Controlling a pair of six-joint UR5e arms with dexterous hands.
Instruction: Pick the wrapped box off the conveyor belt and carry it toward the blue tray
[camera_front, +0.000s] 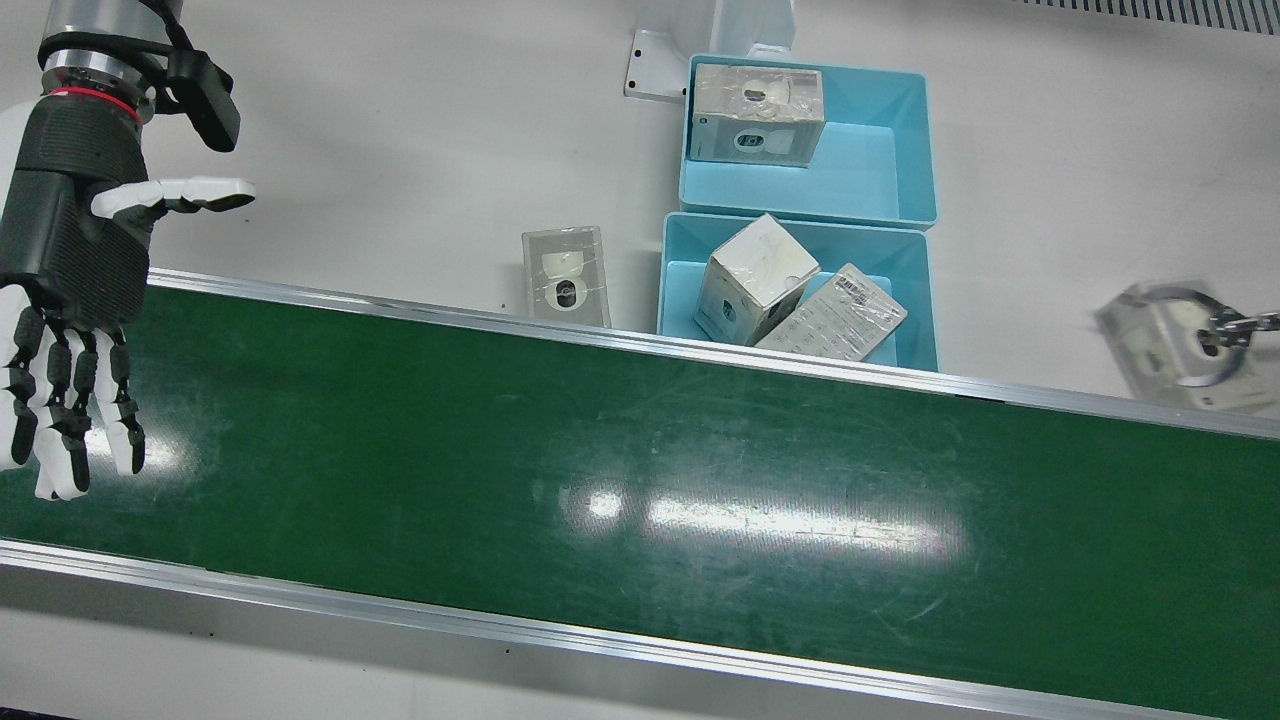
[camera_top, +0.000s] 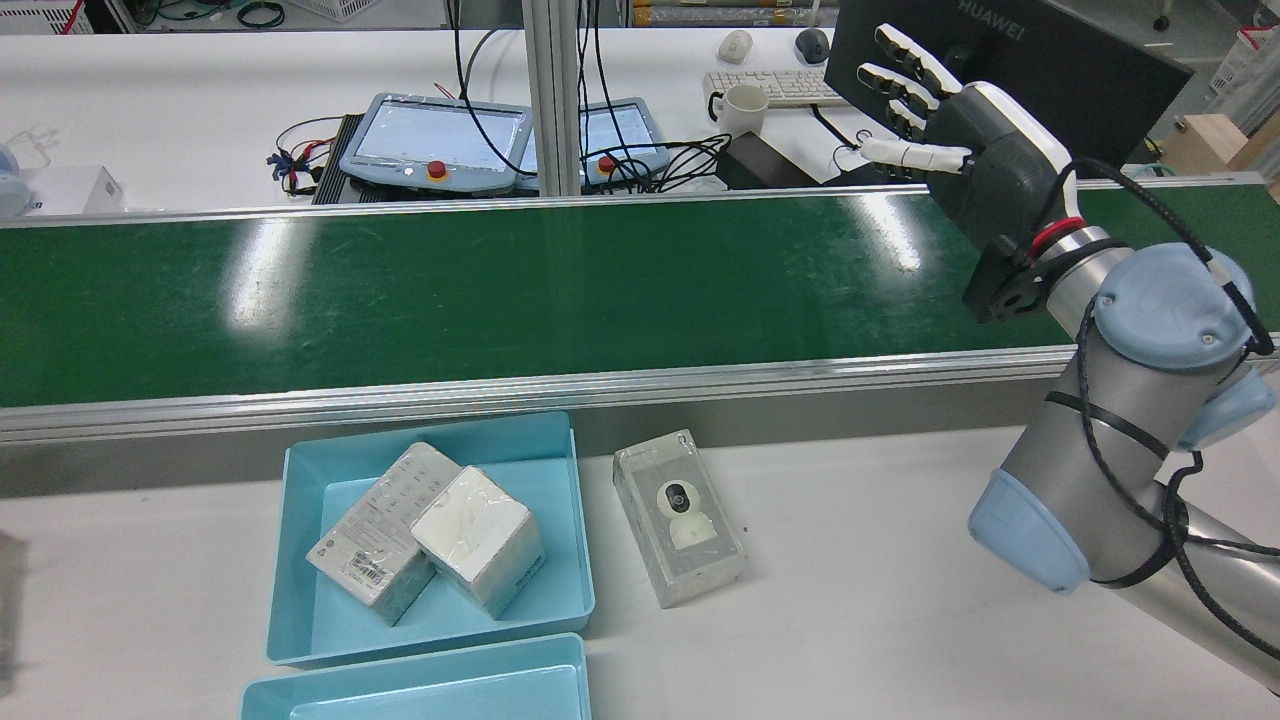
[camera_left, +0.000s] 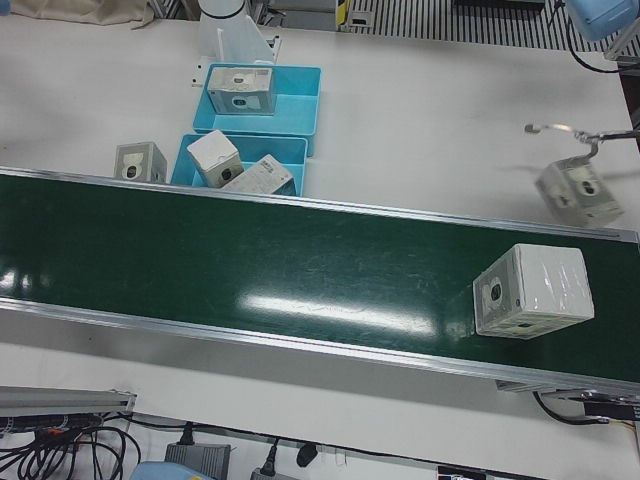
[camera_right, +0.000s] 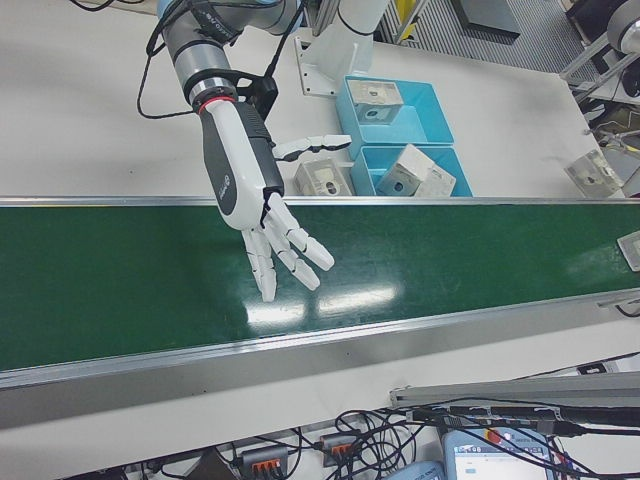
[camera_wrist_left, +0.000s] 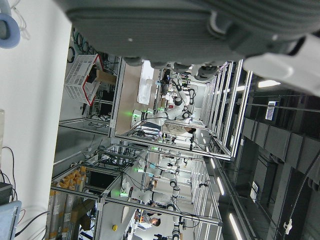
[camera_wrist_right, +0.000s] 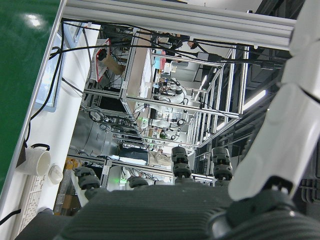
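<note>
The wrapped box (camera_left: 531, 291) lies on the green conveyor belt (camera_left: 250, 270), near its end on the robot's left side and well apart from the blue tray (camera_left: 287, 153) (two boxes are inside this tray). The right hand (camera_right: 262, 205) hovers over the belt with fingers spread, holding nothing. The left hand (camera_wrist_left: 200, 30) shows only partly in its own camera, but it is open.

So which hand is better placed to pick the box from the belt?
Probably the left hand: it is open and on the same side as the box.
</note>
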